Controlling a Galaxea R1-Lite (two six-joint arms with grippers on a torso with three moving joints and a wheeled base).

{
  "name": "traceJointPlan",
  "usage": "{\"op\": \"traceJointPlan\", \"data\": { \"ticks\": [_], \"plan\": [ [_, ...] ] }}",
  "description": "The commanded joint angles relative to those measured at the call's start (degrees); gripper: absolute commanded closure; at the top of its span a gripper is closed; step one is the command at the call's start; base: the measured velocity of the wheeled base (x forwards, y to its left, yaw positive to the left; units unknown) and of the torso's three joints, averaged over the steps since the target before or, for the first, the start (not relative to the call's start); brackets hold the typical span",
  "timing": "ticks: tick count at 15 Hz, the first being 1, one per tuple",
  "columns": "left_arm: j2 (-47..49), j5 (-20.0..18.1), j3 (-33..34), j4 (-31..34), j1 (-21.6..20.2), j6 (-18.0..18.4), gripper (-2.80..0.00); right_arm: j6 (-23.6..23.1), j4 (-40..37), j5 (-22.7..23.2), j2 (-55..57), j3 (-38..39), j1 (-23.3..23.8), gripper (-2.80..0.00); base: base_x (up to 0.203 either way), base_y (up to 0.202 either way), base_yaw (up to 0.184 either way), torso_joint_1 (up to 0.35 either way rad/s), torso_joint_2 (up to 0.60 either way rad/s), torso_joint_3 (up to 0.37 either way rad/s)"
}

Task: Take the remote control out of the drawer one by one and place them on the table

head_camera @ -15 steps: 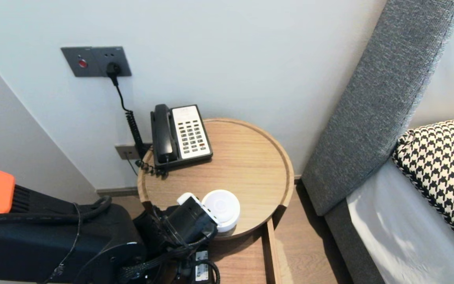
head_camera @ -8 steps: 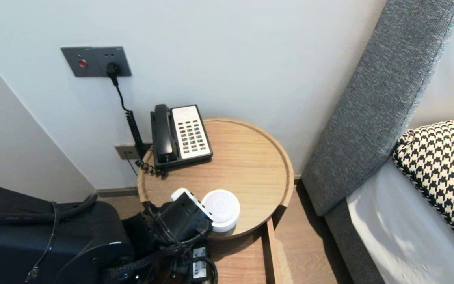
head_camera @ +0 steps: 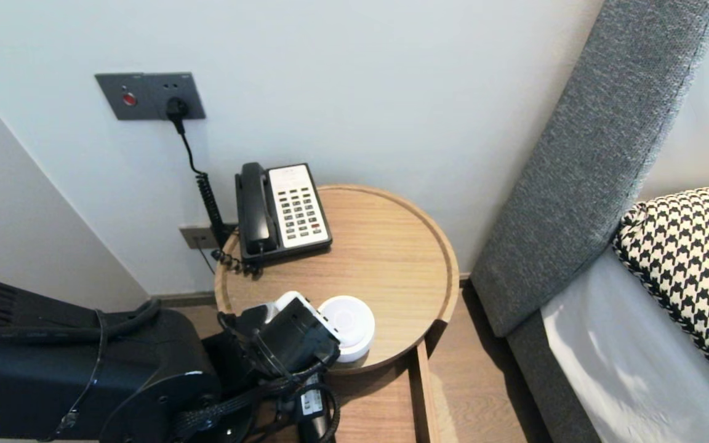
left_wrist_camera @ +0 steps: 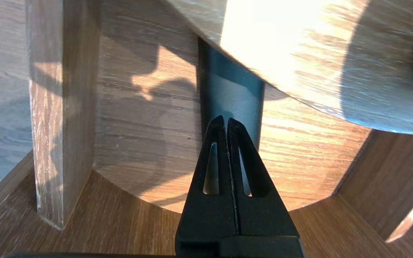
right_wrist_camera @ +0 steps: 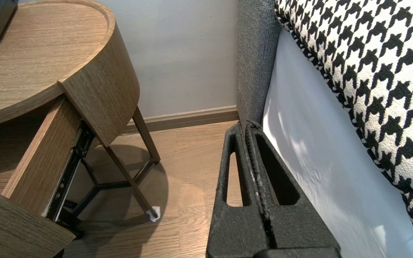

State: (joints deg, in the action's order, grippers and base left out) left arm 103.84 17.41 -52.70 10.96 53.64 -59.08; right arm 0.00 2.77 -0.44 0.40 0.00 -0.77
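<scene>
My left gripper (left_wrist_camera: 226,120) is shut and holds nothing. It hangs over the floor of an open wooden drawer (left_wrist_camera: 131,118), its tips pointing at a dark flat thing lying in it, partly under the rim of the round table top (left_wrist_camera: 299,43). In the head view the left arm's wrist (head_camera: 287,338) hides the fingers, just in front of a white round puck (head_camera: 349,326) on the table (head_camera: 391,258). My right gripper (right_wrist_camera: 246,125) is shut and empty, parked above the floor beside the bed's side (right_wrist_camera: 317,150).
A black and white desk phone (head_camera: 284,209) sits at the table's back left, its coiled cord running to a wall socket (head_camera: 148,95). The drawer (head_camera: 379,406) juts out toward me. A grey headboard (head_camera: 588,166) and a houndstooth pillow (head_camera: 693,258) stand to the right.
The left wrist has turned a little at the table's front edge, and the arm's orange part has shifted at the picture's left. The puck and phone have not moved.
</scene>
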Motion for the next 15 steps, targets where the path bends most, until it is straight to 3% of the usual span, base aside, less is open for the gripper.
{"op": "traceJointPlan", "data": {
  "ticks": [1, 6, 7, 12, 15],
  "plan": [
    [0.3, 0.1, 0.1, -0.1, 0.2, -0.8, 0.00, 0.0, 0.0, 0.0, 0.0, 1.5, 0.0, 0.00, 0.000, 0.000, 0.000, 0.000, 0.00, 0.000],
    [-0.6, 0.2, -0.8, 1.4, 1.9, -3.2, 0.00, 0.0, 0.0, 0.0, 0.0, 1.5, 0.0, 0.00, 0.000, 0.000, 0.000, 0.000, 0.00, 0.000],
    [-0.6, 0.2, -0.7, 2.1, 1.9, -3.9, -2.80, 0.0, 0.0, 0.0, 0.0, 1.5, 0.0, 0.00, 0.000, 0.000, 0.000, 0.000, 0.00, 0.000],
    [1.6, 0.4, 1.2, 0.2, 2.4, -4.1, -2.80, 0.0, 0.0, 0.0, 0.0, 1.5, 0.0, 0.00, 0.000, 0.000, 0.000, 0.000, 0.00, 0.000],
    [5.2, 2.9, 1.2, -3.4, 2.4, -4.0, -2.80, 0.0, 0.0, 0.0, 0.0, 1.5, 0.0, 0.00, 0.000, 0.000, 0.000, 0.000, 0.00, 0.000]
  ]
}}
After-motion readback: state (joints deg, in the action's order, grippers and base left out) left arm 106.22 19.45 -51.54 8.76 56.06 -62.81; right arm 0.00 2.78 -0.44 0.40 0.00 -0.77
